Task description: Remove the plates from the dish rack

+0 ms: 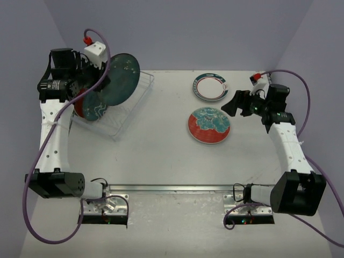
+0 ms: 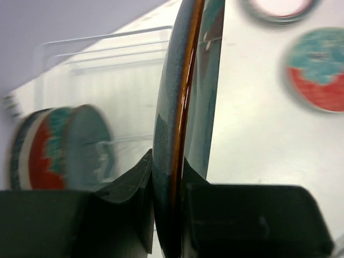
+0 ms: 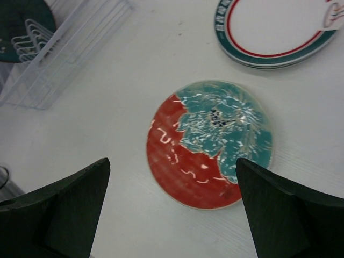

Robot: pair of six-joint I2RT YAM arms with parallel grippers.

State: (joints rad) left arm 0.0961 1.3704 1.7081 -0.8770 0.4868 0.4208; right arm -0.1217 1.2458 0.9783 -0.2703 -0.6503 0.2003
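My left gripper [image 1: 101, 80] is shut on the rim of a dark teal plate [image 1: 118, 78], holding it on edge above the clear dish rack [image 1: 134, 99] at the far left. In the left wrist view the plate [image 2: 183, 102] runs edge-on between the fingers of that gripper [image 2: 171, 166]. More plates [image 2: 59, 148] stand in the rack [image 2: 107, 64] below. A red and teal plate [image 1: 209, 126] and a white plate with teal-red ring [image 1: 209, 87] lie flat on the table. My right gripper [image 1: 232, 105] hovers open beside them, empty, over the red and teal plate [image 3: 209, 142].
The right wrist view shows the rack's corner [image 3: 70, 48] at the upper left and the white ringed plate [image 3: 269, 29] at the top right. Purple walls close in the table at the back and sides. The arm bases sit at the near edge.
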